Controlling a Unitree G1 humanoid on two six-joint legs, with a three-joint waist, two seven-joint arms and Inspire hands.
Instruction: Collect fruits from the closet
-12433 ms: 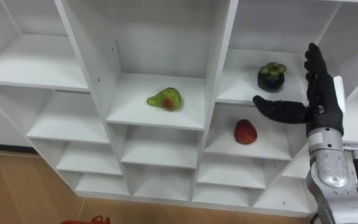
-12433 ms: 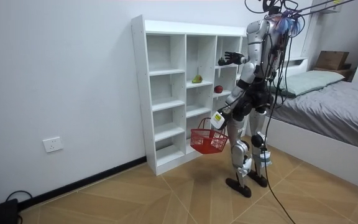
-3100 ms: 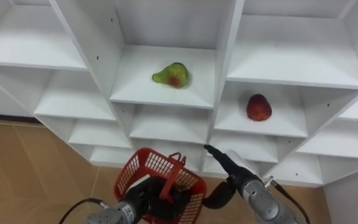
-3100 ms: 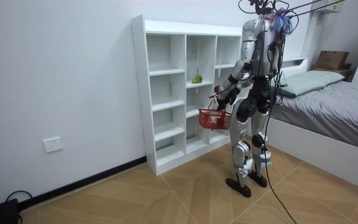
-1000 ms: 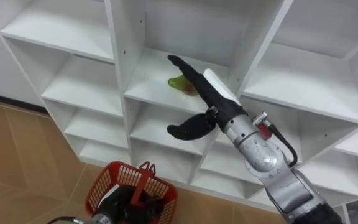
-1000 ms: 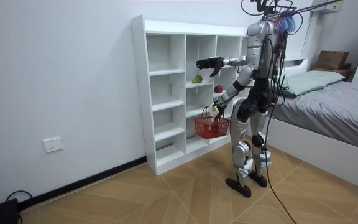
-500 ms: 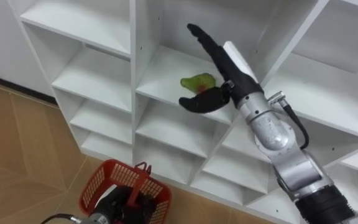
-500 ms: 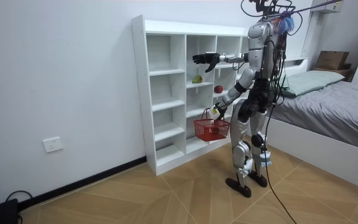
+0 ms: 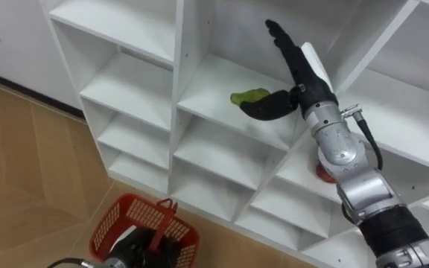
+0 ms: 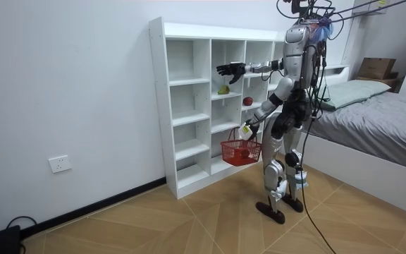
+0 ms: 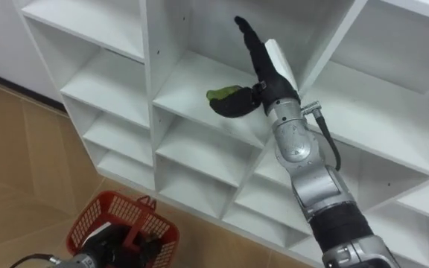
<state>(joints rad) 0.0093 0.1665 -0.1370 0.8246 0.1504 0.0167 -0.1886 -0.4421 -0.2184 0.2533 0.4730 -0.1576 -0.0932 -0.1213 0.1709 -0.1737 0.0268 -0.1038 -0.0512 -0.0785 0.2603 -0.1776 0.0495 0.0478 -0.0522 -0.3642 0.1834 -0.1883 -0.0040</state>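
While the robot stands facing the white shelf unit (image 9: 185, 45), its right hand (image 9: 304, 78) is held inside a middle compartment, fingers (image 9: 285, 45) straight and spread, grasping nothing. The thumb lies just beside the one green pear (image 9: 249, 97); contact cannot be confirmed. One red apple (image 9: 322, 173) sits in the compartment lower right, partly hidden by the forearm. The left hand (image 10: 248, 128), low and near, has its fingers curled round the handle of the one red basket (image 9: 118, 223).
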